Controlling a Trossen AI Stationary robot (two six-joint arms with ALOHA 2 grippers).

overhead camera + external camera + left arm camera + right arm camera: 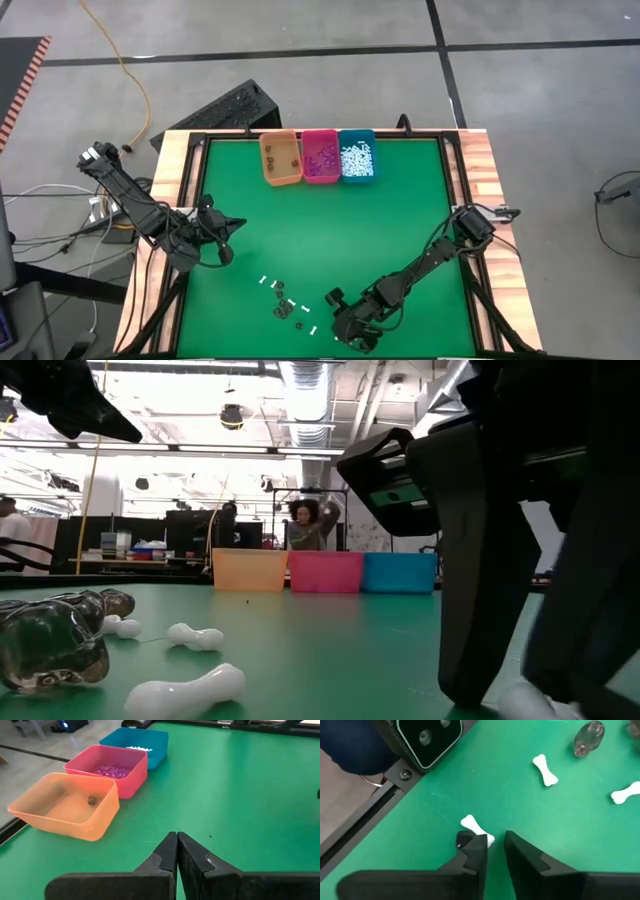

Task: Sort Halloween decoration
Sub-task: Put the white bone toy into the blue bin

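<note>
**At the near desk edge: right claw down over a white bone**

On the green desk (400, 220), near edge, right of centre, the right claw (492, 851) is lowered to the surface, fingers narrowly apart. A white bone piece (476, 830) lies just at its fingertips, touching one finger (475, 855); whether it is actually pinched cannot be told. Low view shows a white piece (535, 702) at the base of the dark fingers.

Left of that claw, more loose pieces are scattered near the desk's near edge: white bones (268, 283) and dark skull-like bits (281, 311). Right wrist view shows two more bones (545, 770) (625, 794) and a clear dark skull (587, 739) lying apart on the green.

Left claw (177, 847) is closed, empty, hovering over the left side of the desk, well apart from the pieces.

Far edge, three bins in a row, touching: orange bin (280, 158) on the left with a few dark bits, pink bin (320, 155) in the middle with purple bits, teal bin (357, 154) on the right with white pieces.

A person (312, 525) shows in the room behind the bins.
</note>
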